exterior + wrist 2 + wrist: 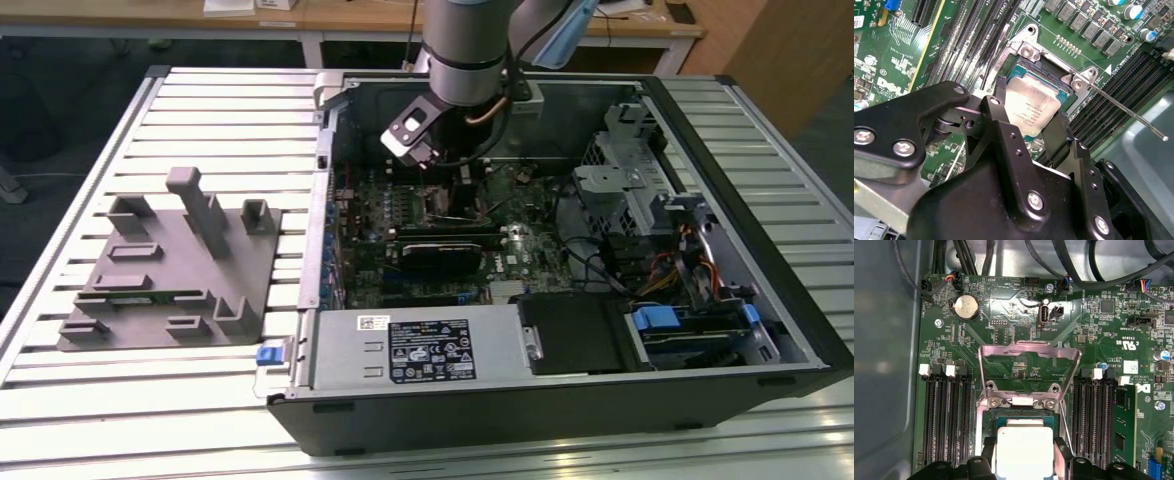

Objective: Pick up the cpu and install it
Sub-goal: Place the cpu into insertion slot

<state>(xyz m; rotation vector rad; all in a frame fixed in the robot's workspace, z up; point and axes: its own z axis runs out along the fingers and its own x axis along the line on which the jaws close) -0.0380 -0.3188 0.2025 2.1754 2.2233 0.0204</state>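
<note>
Black gripper (pixel 1029 114) up close, clenched on the cpu (pixel 1035 100) by two opposite edges, holding it level at the socket (pixel 986 426), upper centre of the exterior view. Its load plate (pixel 1029 371) stands swung up, lever (pixel 1126 114) released, so the seat lies open.

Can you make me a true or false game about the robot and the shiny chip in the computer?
1. The gripper has its fingers against two opposite sides of the cpu. True.
2. The metal cover plate is shut over the chip. False: the cover plate is flipped open, away from the socket.
3. A round coin battery sits on the green board. True.
4. The robot is reaching outside the computer. False: the arm reaches down into the open computer case.
</note>
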